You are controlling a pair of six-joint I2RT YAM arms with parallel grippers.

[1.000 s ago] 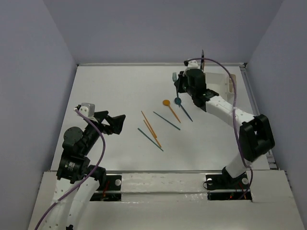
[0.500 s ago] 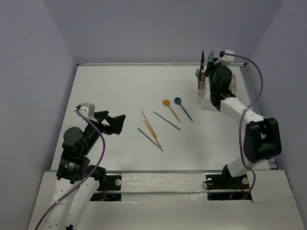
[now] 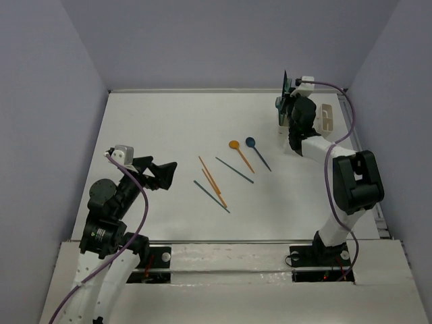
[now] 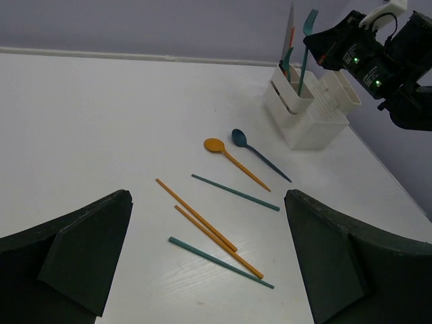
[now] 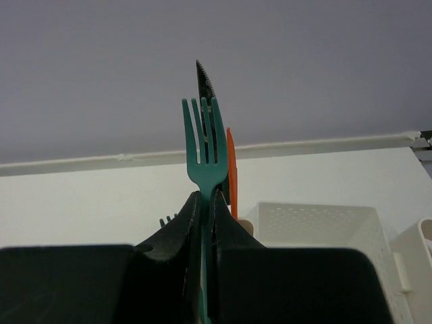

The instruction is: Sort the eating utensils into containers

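My right gripper (image 3: 291, 113) is shut on an upright teal fork (image 5: 206, 152), held at the cup on the left end of the white caddy (image 3: 325, 119). The fork (image 4: 309, 40) stands with its tines up beside a grey-bladed knife (image 5: 202, 77) and an orange utensil (image 5: 231, 162) in that cup. On the table lie an orange spoon (image 3: 234, 144), a blue spoon (image 3: 250, 142), two orange chopsticks (image 3: 210, 177) and two teal chopsticks (image 3: 234, 170). My left gripper (image 3: 162, 174) is open and empty, low over the table, left of the chopsticks (image 4: 196, 214).
The caddy (image 4: 310, 118) sits at the far right near the back wall, with a perforated middle bin (image 5: 317, 223). The tines of another teal utensil (image 5: 167, 219) peek out left of my right fingers. Grey walls enclose the table on three sides.
My right gripper has carried the fork from above the spoons right and back to the caddy's left end cup. The left arm has not moved.
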